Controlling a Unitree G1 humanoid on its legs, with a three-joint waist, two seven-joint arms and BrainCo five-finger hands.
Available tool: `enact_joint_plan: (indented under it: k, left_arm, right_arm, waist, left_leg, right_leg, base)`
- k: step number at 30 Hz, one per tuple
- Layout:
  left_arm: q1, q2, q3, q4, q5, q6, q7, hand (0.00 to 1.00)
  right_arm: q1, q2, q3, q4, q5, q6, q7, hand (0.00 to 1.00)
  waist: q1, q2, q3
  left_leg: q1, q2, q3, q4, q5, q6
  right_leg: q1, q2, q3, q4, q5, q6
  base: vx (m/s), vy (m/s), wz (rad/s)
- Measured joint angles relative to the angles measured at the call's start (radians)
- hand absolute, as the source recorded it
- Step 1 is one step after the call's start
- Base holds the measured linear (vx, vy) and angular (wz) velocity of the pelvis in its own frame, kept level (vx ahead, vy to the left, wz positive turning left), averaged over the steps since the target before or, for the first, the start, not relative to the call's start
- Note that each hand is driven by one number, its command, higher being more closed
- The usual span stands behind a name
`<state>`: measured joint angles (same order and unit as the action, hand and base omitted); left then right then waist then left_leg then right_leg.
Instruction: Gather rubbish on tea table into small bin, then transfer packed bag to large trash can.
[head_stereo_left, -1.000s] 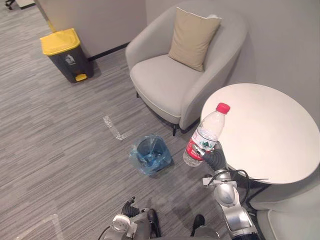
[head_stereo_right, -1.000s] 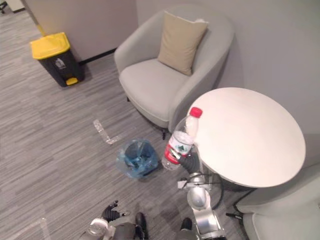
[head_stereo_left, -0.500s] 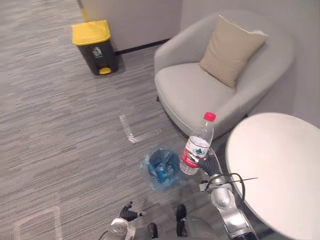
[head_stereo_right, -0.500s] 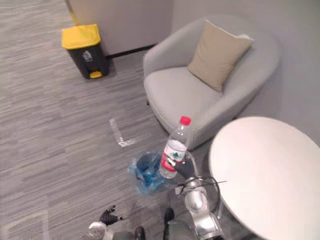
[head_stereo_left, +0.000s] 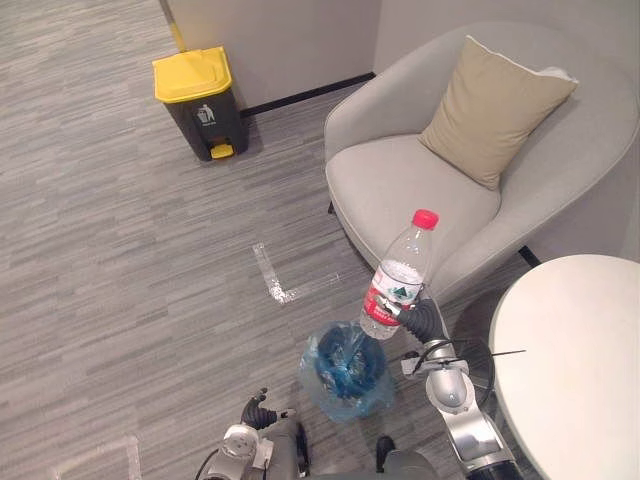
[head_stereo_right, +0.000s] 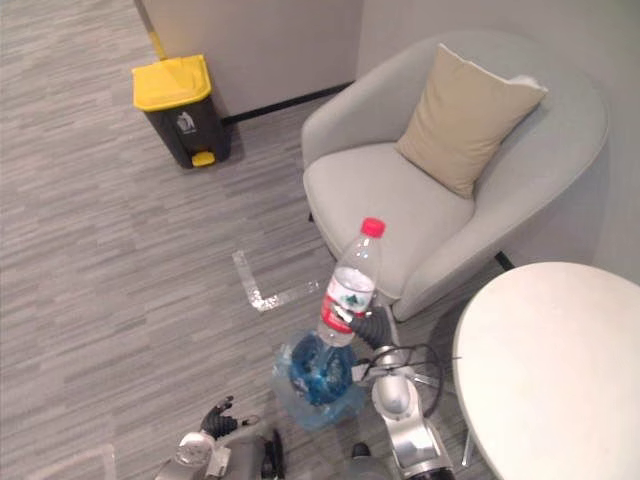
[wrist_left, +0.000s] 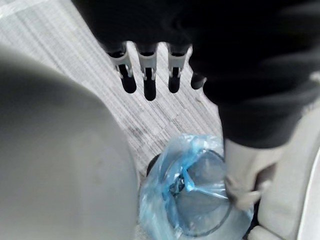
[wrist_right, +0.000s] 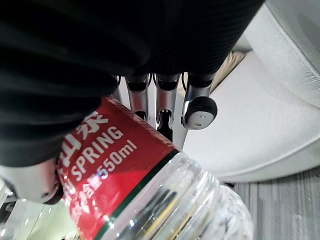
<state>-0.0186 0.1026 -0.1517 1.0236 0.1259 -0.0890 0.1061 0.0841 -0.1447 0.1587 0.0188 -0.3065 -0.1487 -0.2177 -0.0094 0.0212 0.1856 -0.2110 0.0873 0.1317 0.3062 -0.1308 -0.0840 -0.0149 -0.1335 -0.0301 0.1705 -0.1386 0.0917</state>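
Note:
A clear plastic water bottle (head_stereo_left: 400, 275) with a red cap and red label stands nearly upright in my right hand (head_stereo_left: 422, 322), whose fingers (wrist_right: 165, 100) curl round its lower body (wrist_right: 150, 190). The bottle hangs just above and slightly right of the small bin (head_stereo_left: 347, 368), which is lined with a blue plastic bag and stands on the floor. The same bin (wrist_left: 192, 200) appears in the left wrist view. My left hand (head_stereo_left: 258, 412) hangs low at the bottom edge with its fingers (wrist_left: 145, 75) straight and nothing in it. The large dark trash can (head_stereo_left: 200, 100) with a yellow lid stands far off by the wall.
The round white tea table (head_stereo_left: 580, 360) is at the lower right, its visible top bare. A grey armchair (head_stereo_left: 420, 190) with a beige cushion (head_stereo_left: 495, 110) stands behind the bin. An L-shaped tape mark (head_stereo_left: 275, 285) lies on the carpet.
The camera has turned left, so the table has slid toward the right edge. My right hand has carried the bottle from beside the table's edge to above the small bin.

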Motion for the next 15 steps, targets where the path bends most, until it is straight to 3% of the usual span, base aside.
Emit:
enact_joint_plan:
  k: [5, 10, 12, 15]
  left_arm:
    - [-0.008, 0.030, -0.024, 0.003, 0.003, 0.006, -0.002, 0.00]
    - [-0.013, 0.038, -0.024, 0.007, 0.009, 0.005, 0.001, 0.00]
    - [-0.042, 0.032, -0.022, 0.007, 0.007, 0.005, 0.007, 0.00]
    - [-0.089, 0.031, -0.017, 0.004, -0.017, 0.005, 0.025, 0.00]
  right_arm:
    - [0.007, 0.000, 0.017, 0.001, -0.003, 0.000, 0.004, 1.00]
    - [-0.058, -0.019, 0.066, 0.088, -0.008, 0.001, 0.004, 1.00]
    - [-0.130, -0.058, 0.095, 0.139, -0.008, 0.001, 0.002, 1.00]
    - [-0.237, -0.106, 0.121, 0.202, -0.008, 0.004, 0.001, 1.00]
  waist:
    - [-0.005, -0.009, -0.001]
    - [-0.007, 0.004, 0.007]
    - [-0.006, 0.025, 0.046]
    - [-0.004, 0.031, 0.097]
  left_leg:
    - [0.002, -0.025, 0.025, -0.011, -0.002, 0.009]
    - [-0.027, 0.006, 0.057, -0.024, -0.002, 0.009]
    - [-0.083, 0.024, 0.072, -0.020, 0.007, 0.018]
    - [-0.166, 0.026, 0.077, -0.001, 0.024, 0.028]
  right_leg:
    - [-0.012, -0.024, 0.036, 0.000, 0.014, 0.007]
    - [-0.080, 0.006, 0.071, 0.016, 0.027, 0.016]
    - [-0.169, 0.023, 0.089, 0.058, 0.040, 0.008]
    - [-0.270, 0.024, 0.103, 0.104, 0.040, 0.008]
  base:
    - [0.06, 0.108, -0.11]
    - [-0.02, -0.038, -0.32]
    - [-0.10, -0.024, -0.33]
    - [-0.14, 0.005, -0.13]
